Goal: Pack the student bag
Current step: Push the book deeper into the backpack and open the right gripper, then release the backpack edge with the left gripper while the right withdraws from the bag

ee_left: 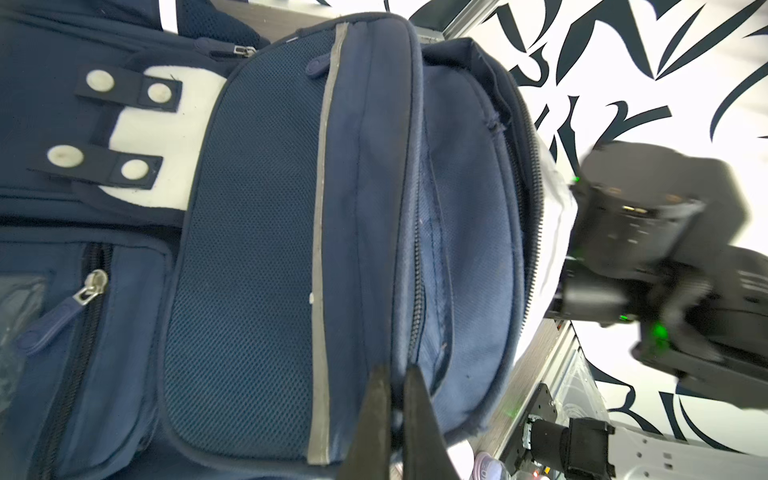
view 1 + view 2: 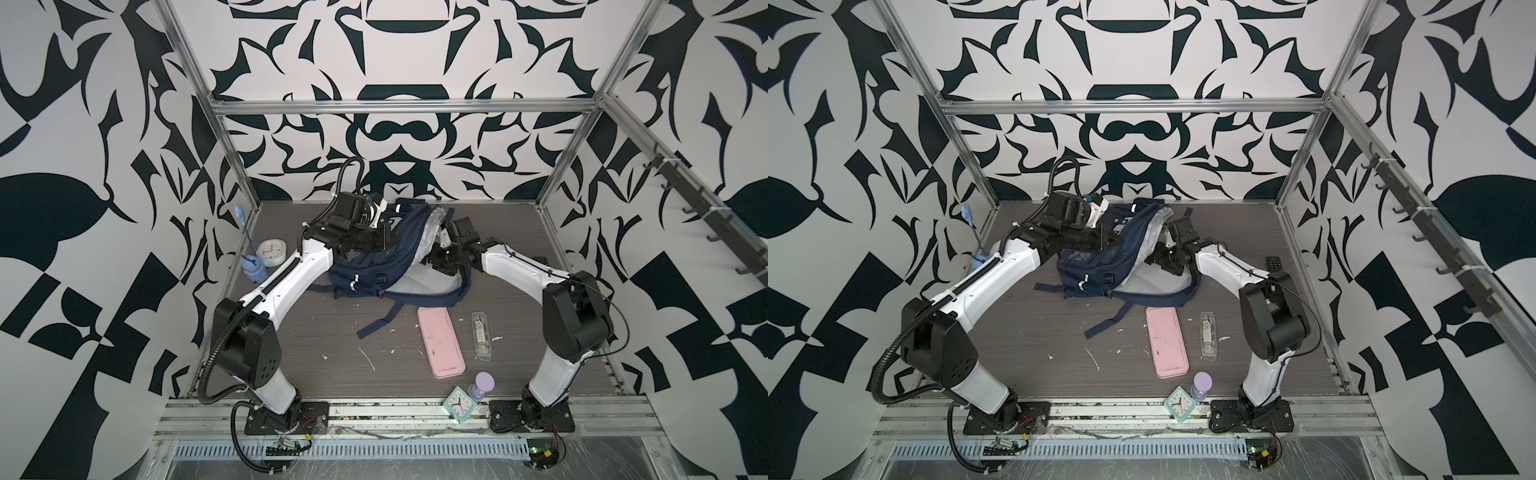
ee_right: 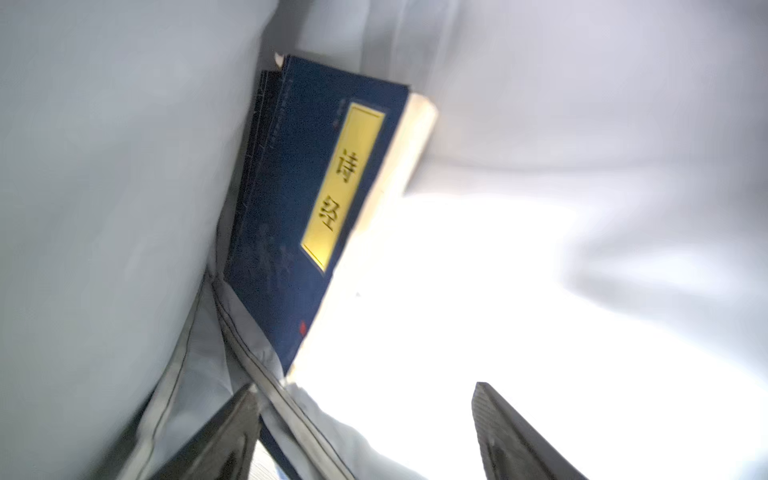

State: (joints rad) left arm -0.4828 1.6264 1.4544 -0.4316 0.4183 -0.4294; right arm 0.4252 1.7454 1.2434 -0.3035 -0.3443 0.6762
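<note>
Fabric of the student bag (image 1: 270,249) fills most of the left wrist view: a navy mesh panel with a silver strip running down it, and a white-grey flap with studded straps at the upper left of the frame. At the bottom centre the left gripper (image 1: 397,372) has its two dark fingers pressed together on the navy rim just beside the zip, pinching that edge of the bag.

In both top views the bag lies slumped in the upper middle of the grey table (image 2: 332,357), with pale lining showing on its right side and dark straps trailing toward the lower centre. An arm reaches it from each side.

The right wrist view looks into pale grey lining (image 3: 104,166). The right gripper (image 3: 363,386) stands spread wide at the bottom of the frame with nothing between its fingers; the lower-left finger touches a stitched fold of the lining. In the centre a blue book (image 3: 307,199) with a yellow title label leans tilted against the lining.

Below the bag in a top view lie a pink case (image 2: 440,343) and, just beside it, a clear case (image 2: 481,334). Nearer the bottom edge stand a mint alarm clock (image 2: 459,404) and a lilac-capped bottle (image 2: 482,384). A round white clock (image 2: 271,251) sits at the left, and a black remote (image 2: 1273,264) at the right
</note>
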